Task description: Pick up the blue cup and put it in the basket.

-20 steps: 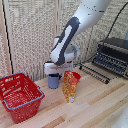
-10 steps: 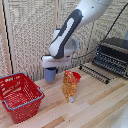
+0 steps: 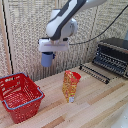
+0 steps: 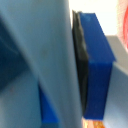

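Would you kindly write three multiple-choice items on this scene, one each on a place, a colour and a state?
1. Where is the blue cup?
A. In the air under the gripper
B. Inside the red basket
C. On top of the toaster oven

2. What colour is the upright snack bag?
A. Green
B. Orange-red
C. White

3. What state are the jaws in?
A. Wide open and empty
B. Shut on the cup
C. Out of sight

Answers:
1. A, the cup hangs clear of the table, and the basket looks empty.
2. B, it stands orange-red on the wood.
3. B, the wrist view shows a finger pad pressed against the blue wall.
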Robot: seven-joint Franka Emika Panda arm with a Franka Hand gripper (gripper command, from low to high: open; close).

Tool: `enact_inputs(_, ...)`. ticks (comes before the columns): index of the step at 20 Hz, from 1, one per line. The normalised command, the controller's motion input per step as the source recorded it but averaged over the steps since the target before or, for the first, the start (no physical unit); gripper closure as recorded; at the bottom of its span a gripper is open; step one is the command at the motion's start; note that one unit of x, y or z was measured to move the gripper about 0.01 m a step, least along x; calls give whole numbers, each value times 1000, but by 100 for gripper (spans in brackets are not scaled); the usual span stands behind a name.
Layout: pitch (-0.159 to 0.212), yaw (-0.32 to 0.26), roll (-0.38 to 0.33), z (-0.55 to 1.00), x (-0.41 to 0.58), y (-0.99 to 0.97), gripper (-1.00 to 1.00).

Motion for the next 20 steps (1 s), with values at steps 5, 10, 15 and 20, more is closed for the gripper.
enact_inputs(5, 227, 133, 0, 713, 278, 622, 100)
enact_inputs(10, 238, 124, 0, 685, 196, 654, 100)
enact_inputs(15, 179, 45, 0, 577, 25, 806, 100)
enact_inputs(20, 126, 8, 0, 417, 0, 875, 100)
